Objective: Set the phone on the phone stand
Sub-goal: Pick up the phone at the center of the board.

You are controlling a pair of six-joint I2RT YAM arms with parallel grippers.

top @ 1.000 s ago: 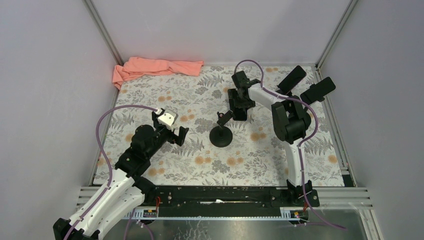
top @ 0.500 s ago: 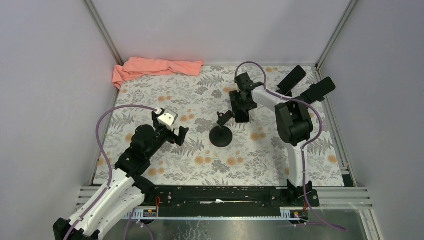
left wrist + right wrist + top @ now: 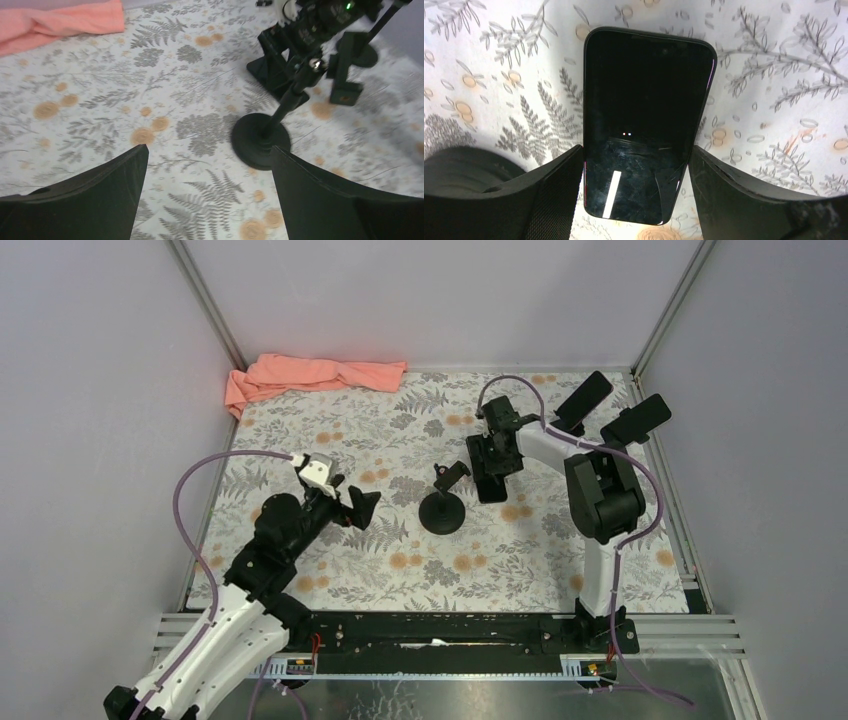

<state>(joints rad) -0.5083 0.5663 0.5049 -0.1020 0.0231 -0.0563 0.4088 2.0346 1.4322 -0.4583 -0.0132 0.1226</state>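
Note:
The black phone (image 3: 649, 100) lies screen-up between the fingers of my right gripper (image 3: 635, 150), which is shut on its long edges near the lower end. From above, the phone (image 3: 491, 483) and the right gripper (image 3: 497, 455) are just right of the phone stand (image 3: 442, 510), a black round base with a post and a small tilted cradle, nothing on it. My left gripper (image 3: 362, 508) hovers left of the stand, open and holding nothing. The left wrist view shows the stand (image 3: 261, 140) ahead of the right fingertip (image 3: 280, 155), with the left gripper (image 3: 207, 148) over bare floral mat.
An orange cloth (image 3: 310, 375) lies bunched at the back left corner. Two black bars (image 3: 640, 418) stick up at the back right by the wall. Grey walls close in the floral mat (image 3: 340, 430) on three sides.
My right gripper has moved right and towards the near edge, carrying the phone along, and its jaws have narrowed slightly. The left gripper has shifted a little towards the stand.

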